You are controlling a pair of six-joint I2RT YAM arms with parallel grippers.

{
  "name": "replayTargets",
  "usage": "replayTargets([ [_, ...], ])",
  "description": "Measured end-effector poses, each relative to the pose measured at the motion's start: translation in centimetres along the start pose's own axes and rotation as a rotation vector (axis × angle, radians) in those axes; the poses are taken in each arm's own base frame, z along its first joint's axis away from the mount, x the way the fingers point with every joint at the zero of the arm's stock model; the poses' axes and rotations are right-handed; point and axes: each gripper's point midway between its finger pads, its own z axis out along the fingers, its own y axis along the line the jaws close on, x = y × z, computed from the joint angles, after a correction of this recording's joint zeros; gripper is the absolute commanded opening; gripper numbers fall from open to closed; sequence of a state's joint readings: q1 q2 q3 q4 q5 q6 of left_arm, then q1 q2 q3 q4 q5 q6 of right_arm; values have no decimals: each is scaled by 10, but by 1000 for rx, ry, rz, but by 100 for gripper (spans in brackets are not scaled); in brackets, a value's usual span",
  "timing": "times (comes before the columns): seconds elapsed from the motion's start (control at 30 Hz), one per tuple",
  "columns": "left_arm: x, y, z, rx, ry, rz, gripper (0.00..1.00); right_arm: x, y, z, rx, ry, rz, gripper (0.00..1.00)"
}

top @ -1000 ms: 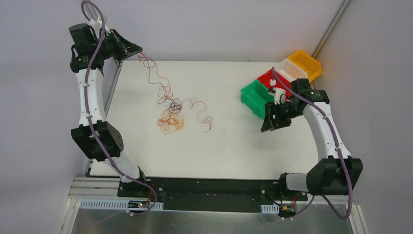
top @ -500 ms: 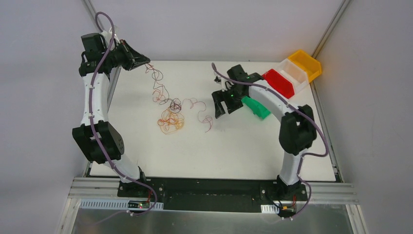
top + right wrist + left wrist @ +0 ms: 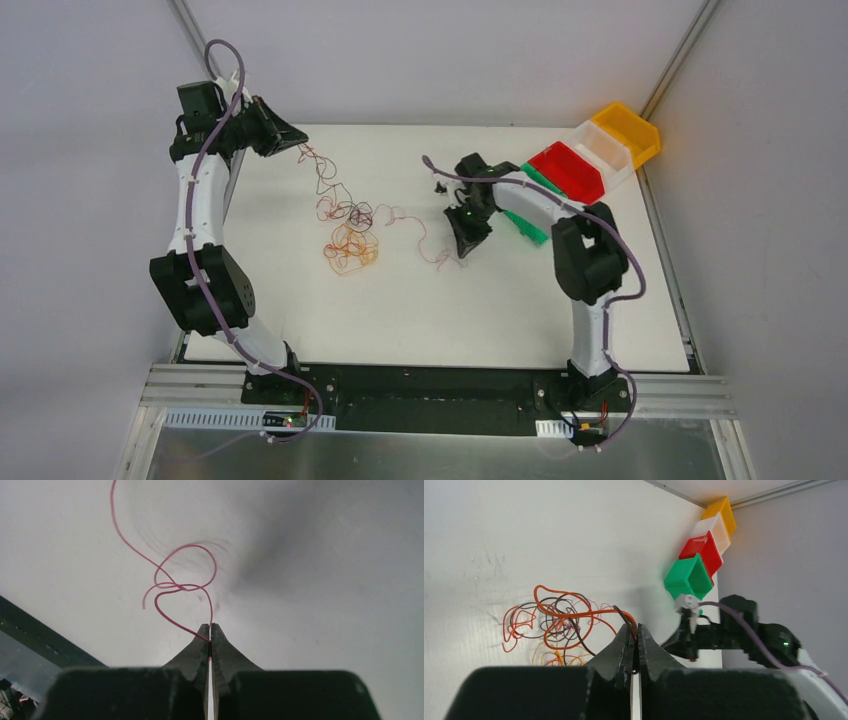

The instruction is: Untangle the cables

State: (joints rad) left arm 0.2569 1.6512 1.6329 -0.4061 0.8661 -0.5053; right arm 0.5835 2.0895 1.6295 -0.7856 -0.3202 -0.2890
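The cables (image 3: 350,246) are thin curly wires in red, orange, yellow and dark brown, bunched on the white table (image 3: 330,320) left of centre. A strand runs from the bunch up to my left gripper (image 3: 297,146), held off the table at the far left corner. In the left wrist view that gripper (image 3: 637,628) is shut on a dark brown and an orange wire, with the tangle (image 3: 555,625) beyond it. My right gripper (image 3: 461,251) is down at the right end of the wires. Its tips (image 3: 210,626) are shut on a looping red wire (image 3: 172,585).
A row of bins stands at the far right corner: green (image 3: 528,222), partly behind my right arm, then red (image 3: 567,170), white (image 3: 606,146) and yellow (image 3: 628,130). The same bins (image 3: 696,565) show in the left wrist view.
My right arm has swung left from the green bin to the wires, come down and shut on the red wire. My left gripper has shifted slightly right, still holding its wires.
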Motion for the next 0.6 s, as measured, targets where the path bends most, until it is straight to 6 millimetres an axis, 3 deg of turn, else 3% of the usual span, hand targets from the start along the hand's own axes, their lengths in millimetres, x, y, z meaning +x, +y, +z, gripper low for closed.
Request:
replayTargets([
  [0.1,0,15,0,-52,-12,27,0,26,-21,-49,1,-20,31,0],
  [0.3,4,65,-3,-242,-17,87,0,52,-61,-202,82,-335,99,0],
  [0.43,16,115,-1,-408,34,127,0,70,-45,-290,156,-557,61,0],
  [0.6,43,176,-3,-585,163,168,0,87,-31,-369,285,-792,50,0],
])
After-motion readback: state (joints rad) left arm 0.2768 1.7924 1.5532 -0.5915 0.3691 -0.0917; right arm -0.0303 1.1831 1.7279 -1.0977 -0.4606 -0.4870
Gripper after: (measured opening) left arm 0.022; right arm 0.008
